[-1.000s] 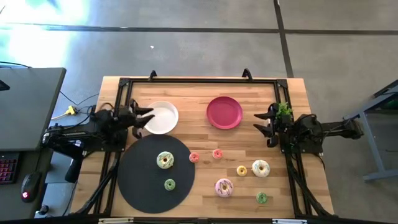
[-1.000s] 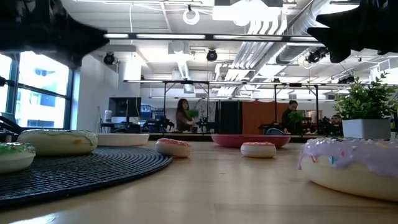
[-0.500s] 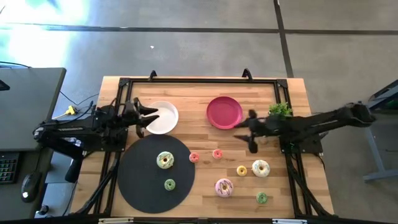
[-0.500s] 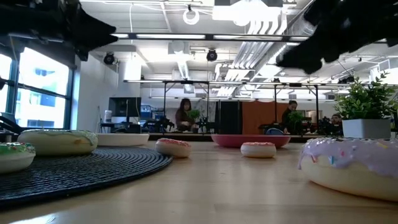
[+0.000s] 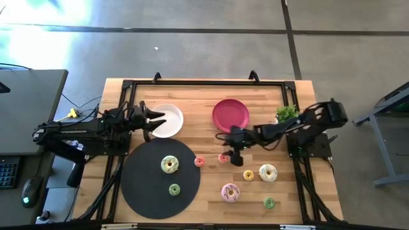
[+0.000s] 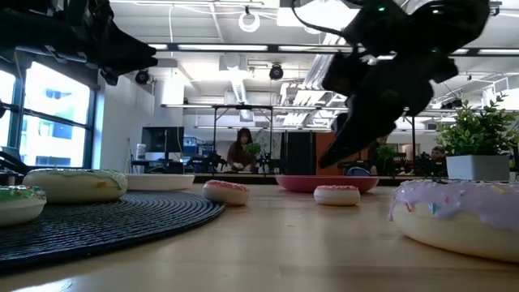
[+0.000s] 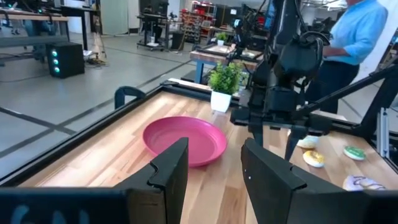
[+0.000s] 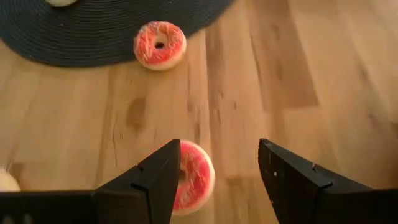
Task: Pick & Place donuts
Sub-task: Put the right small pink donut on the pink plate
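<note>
Two donuts lie on the round black mat [image 5: 144, 176]: a cream-iced one [image 5: 169, 164] and a tiny green one [image 5: 174, 189]. On the bare wood lie two tiny red-pink donuts [image 5: 199, 161] [image 5: 223, 158], a yellow one [image 5: 248, 175], a white-iced one [image 5: 268, 172], a pink-iced one [image 5: 230, 191] and a green one [image 5: 269, 203]. My right gripper [image 5: 231, 147] hangs open just above the nearer red-pink donut [image 8: 194, 176], which shows between its fingers, close to one of them. My left gripper [image 5: 160, 120] is open over the white plate's left side.
A white plate [image 5: 176, 128] and a pink plate [image 5: 231, 115] sit toward the far side, with a small potted plant [image 5: 289, 112] at the far right. A black frame runs round the table's edge. People stand in the room behind.
My right arm has swung from the table's right edge toward the middle, stretching out and dipping down until its open gripper is over the red-pink donut. My left gripper has crept a little to the right over the white plate. No donut has moved.
</note>
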Tool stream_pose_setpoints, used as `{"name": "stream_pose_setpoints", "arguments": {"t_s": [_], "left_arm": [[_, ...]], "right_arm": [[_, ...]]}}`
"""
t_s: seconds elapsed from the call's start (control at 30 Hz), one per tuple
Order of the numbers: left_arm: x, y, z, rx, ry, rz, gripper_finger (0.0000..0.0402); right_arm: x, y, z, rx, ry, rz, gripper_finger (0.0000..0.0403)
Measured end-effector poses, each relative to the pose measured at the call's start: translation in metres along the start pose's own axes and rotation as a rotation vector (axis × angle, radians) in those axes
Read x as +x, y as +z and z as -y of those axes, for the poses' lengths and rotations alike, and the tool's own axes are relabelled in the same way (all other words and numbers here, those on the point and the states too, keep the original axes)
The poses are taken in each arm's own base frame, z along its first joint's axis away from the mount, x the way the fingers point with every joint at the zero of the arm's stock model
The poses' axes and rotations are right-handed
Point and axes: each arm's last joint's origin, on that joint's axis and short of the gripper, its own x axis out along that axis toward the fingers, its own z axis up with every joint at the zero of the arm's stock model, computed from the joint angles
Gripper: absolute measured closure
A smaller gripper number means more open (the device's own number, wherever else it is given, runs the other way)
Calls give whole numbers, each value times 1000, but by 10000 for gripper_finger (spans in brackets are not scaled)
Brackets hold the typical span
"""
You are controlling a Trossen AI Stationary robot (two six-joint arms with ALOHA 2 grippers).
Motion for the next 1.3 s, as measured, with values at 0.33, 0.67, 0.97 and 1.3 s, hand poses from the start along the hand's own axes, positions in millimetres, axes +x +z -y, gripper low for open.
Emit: {"name": "stream_pose_setpoints", "arguments": {"t_s": [0.33, 0.67, 0.97, 1.3], "left_arm": [[0, -7, -1, 11, 10, -74, 259], [0, -8, -1, 12, 12, -86, 259], [0, -8, -1, 12, 13, -87, 259], [-1, -10, -1, 11, 15, -101, 259]], "right_arm": [[15, -2, 0, -2, 19, -152, 198], [21, -11, 1, 18, 34, -175, 209], [21, -9, 1, 22, 43, -151, 333], [-4, 27, 1, -72, -122, 49, 376]]}}
